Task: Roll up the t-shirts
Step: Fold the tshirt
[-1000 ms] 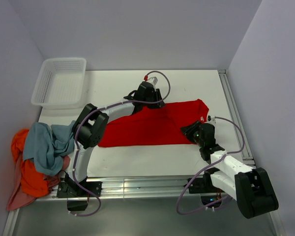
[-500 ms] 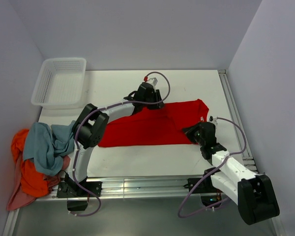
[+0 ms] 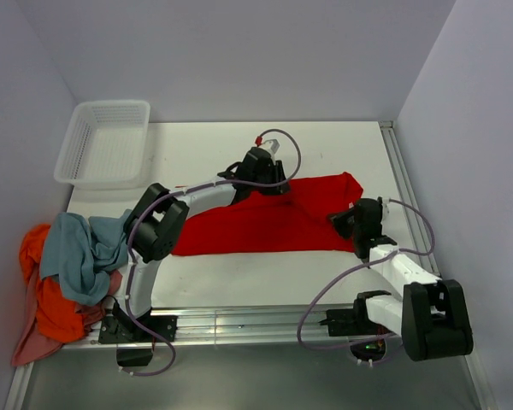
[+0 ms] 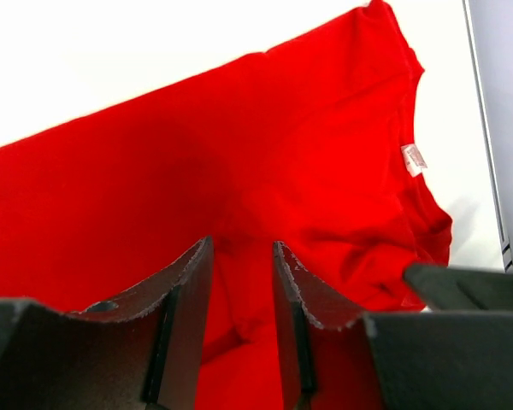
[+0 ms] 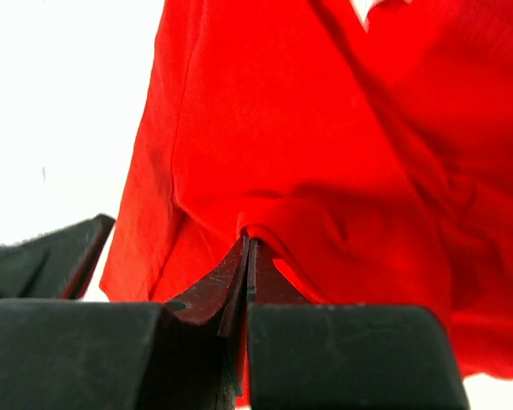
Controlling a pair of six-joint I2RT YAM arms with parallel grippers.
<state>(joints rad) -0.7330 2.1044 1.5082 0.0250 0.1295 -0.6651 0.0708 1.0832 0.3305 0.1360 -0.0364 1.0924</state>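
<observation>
Overhead, the red t-shirt (image 3: 256, 226) lies spread flat across the middle of the table (image 3: 342, 154). The left gripper (image 3: 267, 184) hovers over its far edge, the right gripper (image 3: 338, 224) at its right end. A grey-blue t-shirt (image 3: 81, 248) and an orange t-shirt (image 3: 47, 295) are heaped at the near left corner. A white basket (image 3: 67, 154) stands far left.

Left wrist view: fingers (image 4: 184, 307) part-way apart, red cloth in the gap; a grip cannot be confirmed.

Right wrist view: fingers (image 5: 231, 273) pressed together, pinching a raised fold of red cloth.
</observation>
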